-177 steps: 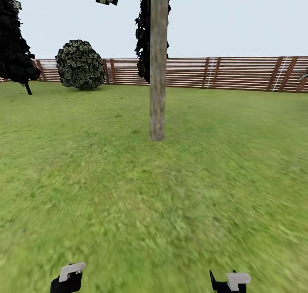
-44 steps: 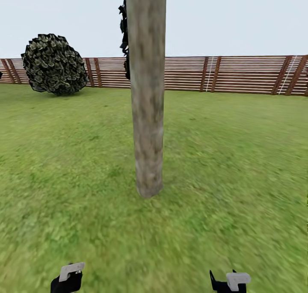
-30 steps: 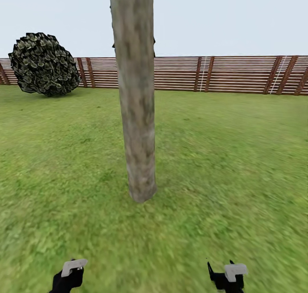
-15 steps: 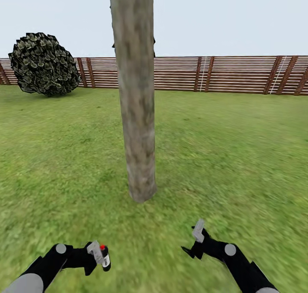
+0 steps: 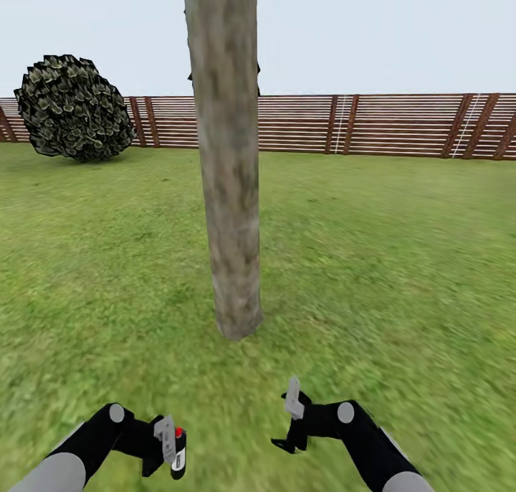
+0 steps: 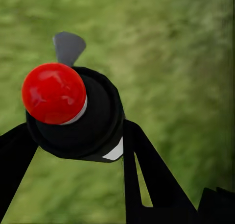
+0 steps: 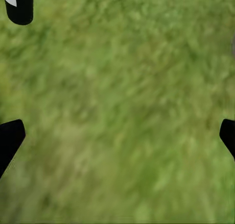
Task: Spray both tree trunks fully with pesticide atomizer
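Both arms are swinging inward at frame bottom; I'm clamping my left gripper on the black, red-tipped pesticide atomizer; right gripper is gaping wide, empty; mottled grey-brown tree trunk is standing centre, ready for spraying.

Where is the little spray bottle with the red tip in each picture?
Head view: the spray bottle sits near the bottom edge, left of centre, in the left gripper.
Left wrist view: it is big and close, centre-left, red tip toward the camera, between the black fingers.
Right wrist view: a dark bottle with a pale label shows in the top left corner, likely the same one.
Shared landmark: the grass.
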`<state>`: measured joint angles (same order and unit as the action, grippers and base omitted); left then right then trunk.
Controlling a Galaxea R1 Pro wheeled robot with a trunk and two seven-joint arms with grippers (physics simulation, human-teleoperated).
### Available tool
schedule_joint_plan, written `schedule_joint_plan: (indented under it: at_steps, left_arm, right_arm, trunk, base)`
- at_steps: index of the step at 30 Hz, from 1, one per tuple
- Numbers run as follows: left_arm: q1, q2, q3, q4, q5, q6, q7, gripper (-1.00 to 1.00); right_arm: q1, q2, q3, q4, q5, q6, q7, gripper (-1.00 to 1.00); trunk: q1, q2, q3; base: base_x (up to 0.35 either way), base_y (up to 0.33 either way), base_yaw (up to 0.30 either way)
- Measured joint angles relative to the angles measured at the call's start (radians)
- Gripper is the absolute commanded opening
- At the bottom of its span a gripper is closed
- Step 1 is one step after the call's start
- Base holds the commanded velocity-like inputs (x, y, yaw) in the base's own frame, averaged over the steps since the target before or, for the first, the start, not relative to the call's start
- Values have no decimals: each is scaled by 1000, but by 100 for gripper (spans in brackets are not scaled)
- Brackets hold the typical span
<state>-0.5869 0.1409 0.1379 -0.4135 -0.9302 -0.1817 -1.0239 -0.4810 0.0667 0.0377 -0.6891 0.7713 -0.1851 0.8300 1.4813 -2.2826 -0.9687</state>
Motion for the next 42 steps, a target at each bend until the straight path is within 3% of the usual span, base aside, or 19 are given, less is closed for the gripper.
schedule_joint_plan:
  at_steps: [3, 13, 17, 18, 19, 22, 25, 37, 42]
  left_arm:
    - [0, -27, 1, 0, -47, 2, 1, -100]
    - [0, -94, 0, 0, -66, 1, 6, -100]
    - [0, -110, -1, 0, -105, 1, 7, -100]
    - [0, -115, 0, 0, -115, 1, 7, -100]
    - [0, -128, 0, 0, -129, 2, 7, -100]
    - [-1, -145, 0, -1, -134, 3, 7, -100]
    - [-2, -158, 0, -3, -135, 2, 8, -100]
    - [-2, -169, 2, -49, -131, 4, 11, -100]
    - [0, -185, 3, -49, -124, 3, 12, -100]
  right_arm:
    - [0, 22, 19, 0, 2, 0, 0, -100]
    - [-10, 63, 28, 1, 3, 47, 0, -100]
    - [-13, 73, 30, 1, 3, 50, 0, -100]
    - [-14, 74, 35, 0, 3, 51, 0, -100]
    - [-14, 75, 90, 0, 2, 51, 0, -100]
    - [-14, 78, 141, -3, 0, 52, 0, -100]
    - [-15, 86, 157, -8, -1, 52, 0, -100]
    - [-16, 91, 163, -24, -2, 52, 0, -100]
    - [-16, 92, 162, -25, -3, 52, 0, -100]
  trunk:
    - [0, 0, 0]
    - [0, 0, 0]
    - [0, 0, 0]
    - [0, 0, 0]
    - [0, 0, 0]
    - [0, 0, 0]
    - [0, 0, 0]
    - [0, 0, 0]
    - [0, 0, 0]
  base:
    - [0, 0, 0]
    - [0, 0, 0]
    - [0, 0, 0]
    - [0, 0, 0]
    - [0, 0, 0]
    - [0, 0, 0]
    - [0, 0, 0]
    - [0, 0, 0]
    - [0, 0, 0]
